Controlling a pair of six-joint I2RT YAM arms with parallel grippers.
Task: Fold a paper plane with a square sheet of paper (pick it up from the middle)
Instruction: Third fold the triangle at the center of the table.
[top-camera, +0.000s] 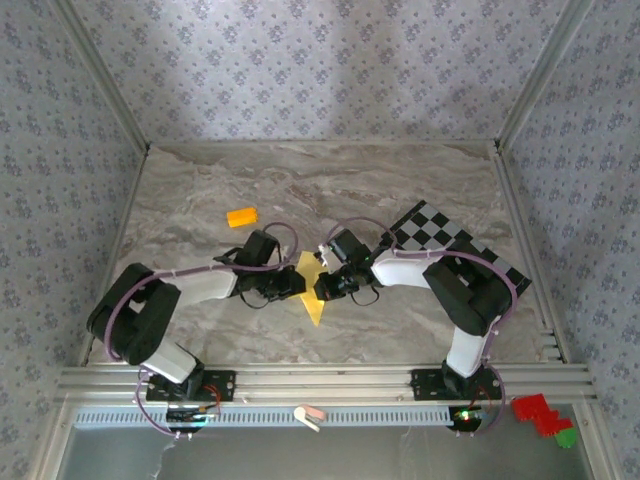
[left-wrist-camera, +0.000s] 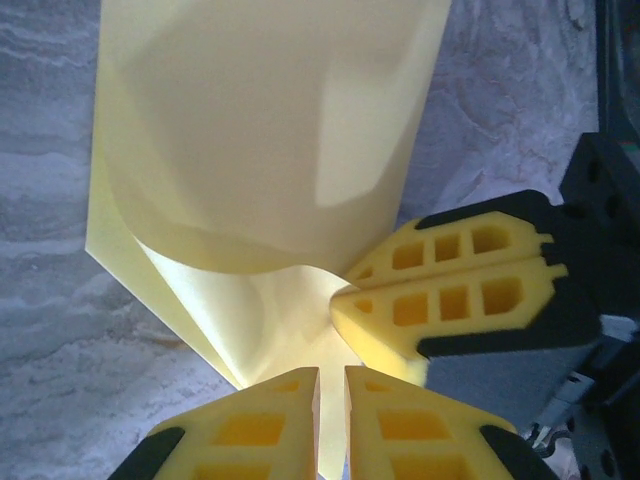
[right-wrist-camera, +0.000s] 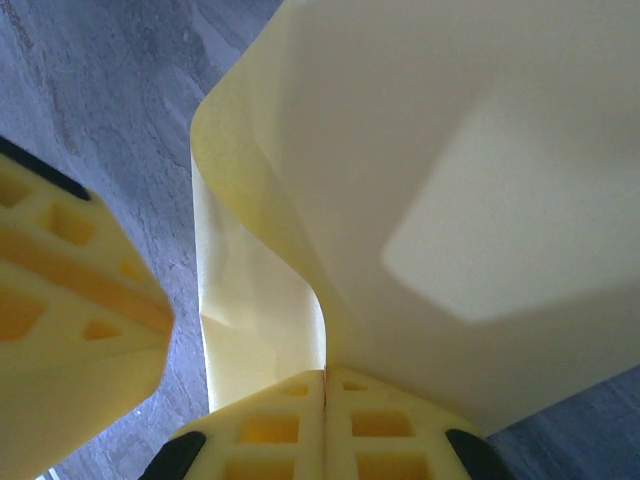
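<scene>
Paper (top-camera: 315, 308) curls upward; left fingers (left-wrist-camera: 260, 425) slightly open at one side, right fingers (right-wrist-camera: 270, 430) pressed shut on other side.

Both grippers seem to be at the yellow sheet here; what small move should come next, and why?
The left gripper is slightly open and the right gripper pinches the square sheet of paper, and it curls between them in a rounded loop, not yet flat. So probably ease them closer together, so that the soft bend tightens toward a crease.
</scene>
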